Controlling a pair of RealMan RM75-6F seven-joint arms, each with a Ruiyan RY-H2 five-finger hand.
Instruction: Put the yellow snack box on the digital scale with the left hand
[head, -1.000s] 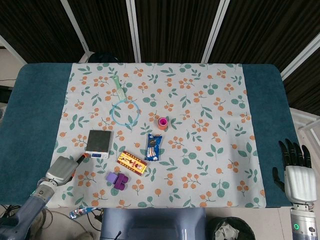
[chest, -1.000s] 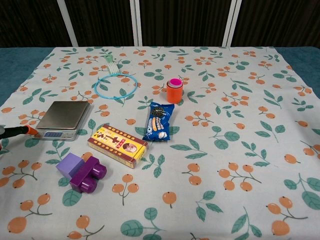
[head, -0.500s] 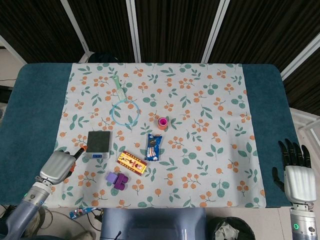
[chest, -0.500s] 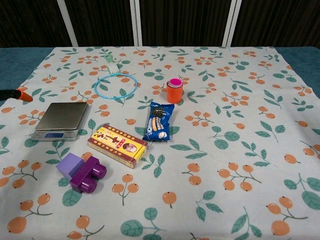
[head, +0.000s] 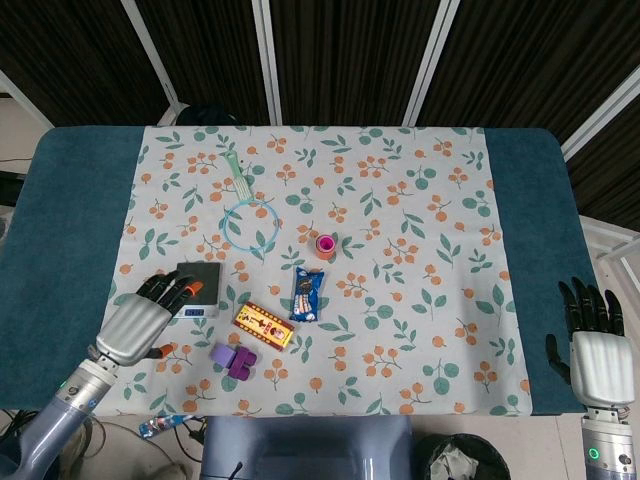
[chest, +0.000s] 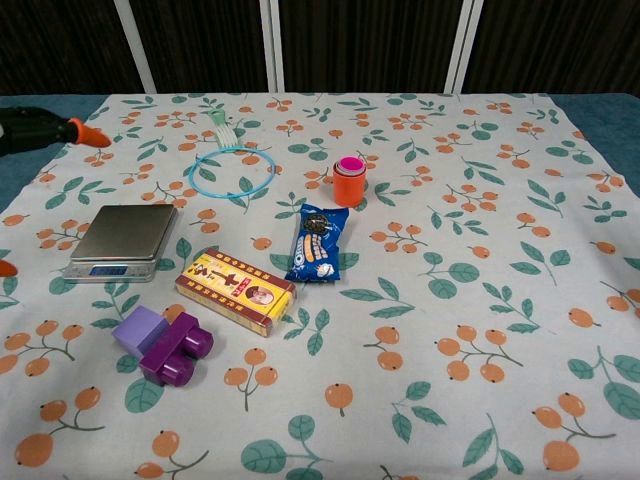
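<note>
The yellow snack box lies flat on the floral cloth, just right of the digital scale, not yet lifted; the left hand hovers beside the scale, fingers spread, empty, seemingly approaching; the right hand rests open, well apart.

Robot manipulation laboratory or test cell. A teal-covered tabletop carries a floral tablecloth printed with orange berries and green leaves, on which unrelated test items lie: a digital scale, a yellow snack box, a blue snack packet, purple building blocks, an orange and pink cup and a blue ring with a green handle. Dark slatted panels with white uprights close the far side. Cables trail on the floor at the near left, beside the robot's own base.
</note>
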